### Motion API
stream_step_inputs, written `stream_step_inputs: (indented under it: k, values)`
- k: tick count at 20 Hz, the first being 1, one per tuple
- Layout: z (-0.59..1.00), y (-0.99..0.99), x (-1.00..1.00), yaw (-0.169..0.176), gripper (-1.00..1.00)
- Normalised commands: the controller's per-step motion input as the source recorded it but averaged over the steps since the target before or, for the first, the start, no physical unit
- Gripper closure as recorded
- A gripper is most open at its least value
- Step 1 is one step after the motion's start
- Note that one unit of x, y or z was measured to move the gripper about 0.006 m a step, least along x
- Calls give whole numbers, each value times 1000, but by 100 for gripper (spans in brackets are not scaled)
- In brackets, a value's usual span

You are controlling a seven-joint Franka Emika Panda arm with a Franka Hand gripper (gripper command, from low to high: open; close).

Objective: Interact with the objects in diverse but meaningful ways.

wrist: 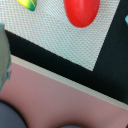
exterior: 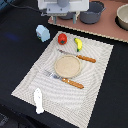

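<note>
The claw (exterior: 64, 19) is seen hanging at the far edge of the surface (exterior: 15, 45), nothing visibly held; it is spread open. The red tomato (exterior: 62, 38) lies on the placemat (exterior: 95, 75) beside the yellow banana (exterior: 78, 44). A descent onto one item is judged next.

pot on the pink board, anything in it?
Cannot tell: the dark grey pot stands upright, but the exterior view shows only a dark, blurred interior.

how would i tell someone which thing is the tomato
Start at the striped placemat in the middle of the dark table. Along its far edge sit two small toys side by side: the tomato and a banana. The tomato is the round red one with a green top; the banana is long and yellow.
</note>
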Motion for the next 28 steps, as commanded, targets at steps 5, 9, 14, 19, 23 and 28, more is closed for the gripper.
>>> stream_step_inputs:
  k: [5, 9, 14, 19, 23, 28]
  values:
    - [178, -54, -353, 0, -100]
    - [64, -64, -414, -16, -100]
    - [0, -123, -510, -27, -100]
    - [21, -134, -507, -49, -100]
    - [14, -120, -459, -50, -100]
    - [-7, -19, -365, -15, -100]
